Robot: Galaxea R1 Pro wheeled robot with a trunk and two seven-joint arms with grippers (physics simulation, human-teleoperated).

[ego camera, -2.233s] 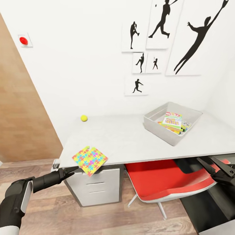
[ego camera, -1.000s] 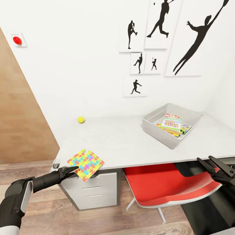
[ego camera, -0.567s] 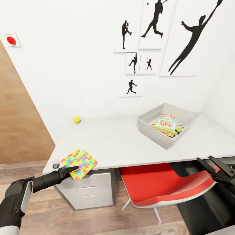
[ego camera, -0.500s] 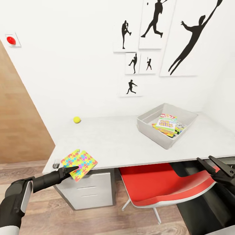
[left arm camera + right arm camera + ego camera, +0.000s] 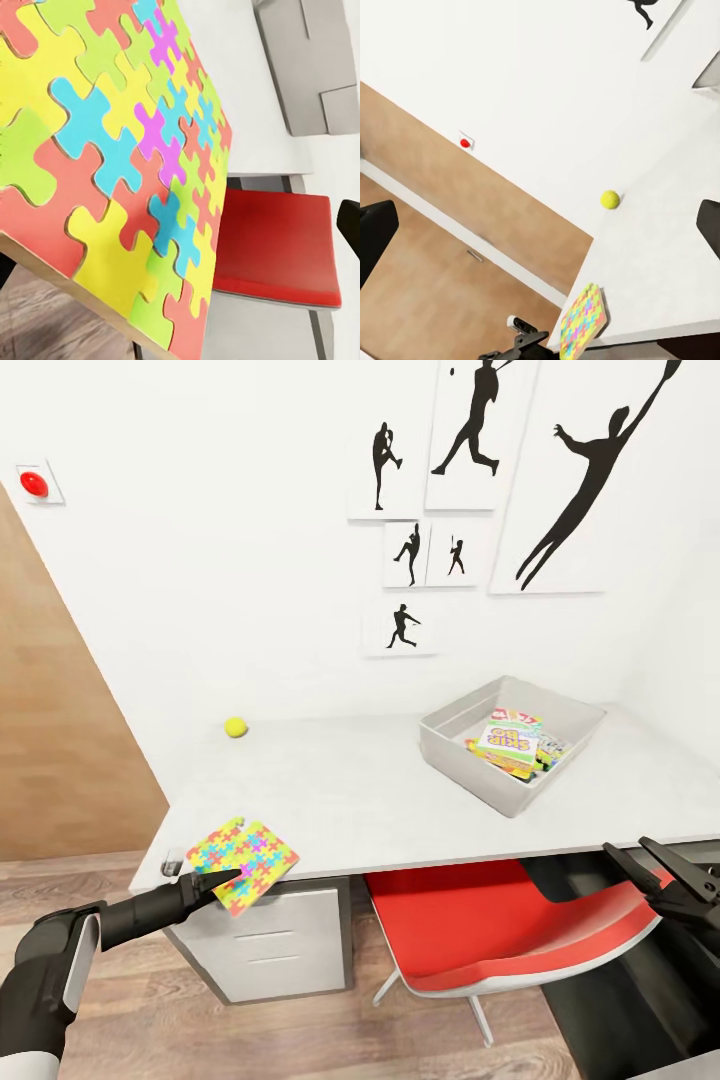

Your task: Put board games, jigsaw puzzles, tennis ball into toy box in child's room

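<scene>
Head view, puzzle: the jigsaw puzzle [image 5: 245,852] has its near corner between the left gripper's jaws, open and not yet closed on it, the square hanging out over the front-left corner of the table [image 5: 370,800] at about 8 o'clock from the toy box [image 5: 512,744].
Head view, handling: thin, flat and probably light; it looks stiff, holding flat past the table edge. An edge pinch suits it, though a corner hold could let it pivot.
Head view, left arm: low at the view's 8 o'clock, forearm reaching up and forward toward the table edge.
Head view, right arm: the right gripper [image 5: 650,865] sits at 4 o'clock below the table edge, over the red chair [image 5: 500,930], fingers spread and empty.
Head view, other toys: the tennis ball [image 5: 235,727] lies near the wall at 9 o'clock from the toy box; a SKIP-BO board game [image 5: 507,741] lies inside the box.
Left wrist view: the puzzle [image 5: 127,157] fills the near field, tilted, its interlocked pieces unbroken; the chair seat [image 5: 274,244] lies beyond.
Right wrist view: the ball [image 5: 610,199] rests on the table top; the puzzle [image 5: 583,321] overhangs the corner, the left gripper [image 5: 529,343] at its lower edge.
</scene>
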